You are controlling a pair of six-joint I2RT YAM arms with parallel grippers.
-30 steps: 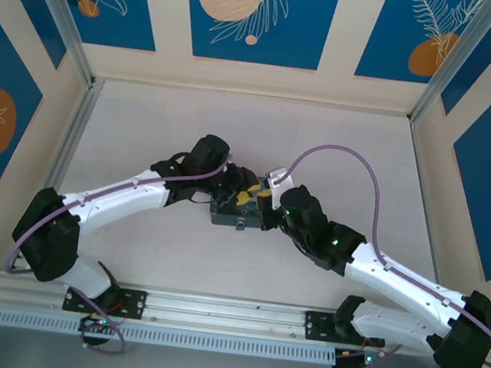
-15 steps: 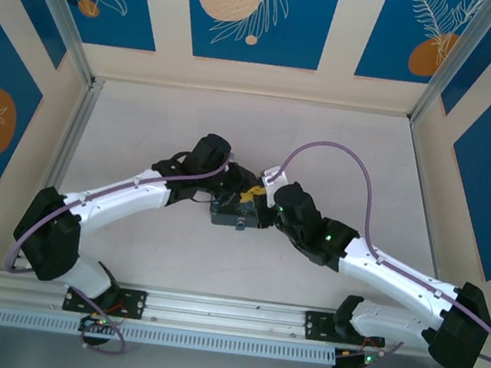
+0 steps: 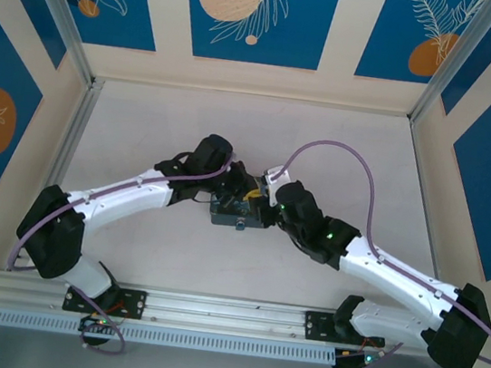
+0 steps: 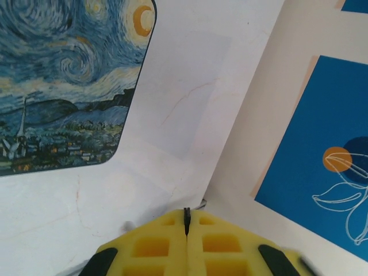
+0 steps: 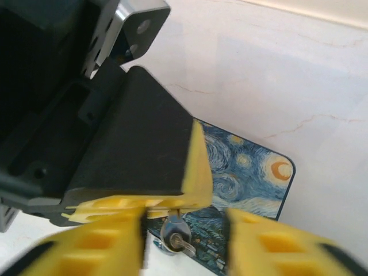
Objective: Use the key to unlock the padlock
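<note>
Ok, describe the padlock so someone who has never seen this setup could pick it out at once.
Find the blue-and-yellow Starry Night tin mid-table, between left arm and right arm. At its edge nearest the arm bases, below the right pincer's open fingers, sits the padlock: tiny and grey metal, unlike their yellow foam.

The left gripper (image 4: 187, 211), jaws together, pinches the key (image 4: 186, 221) near the tin (image 4: 63, 86).
</note>
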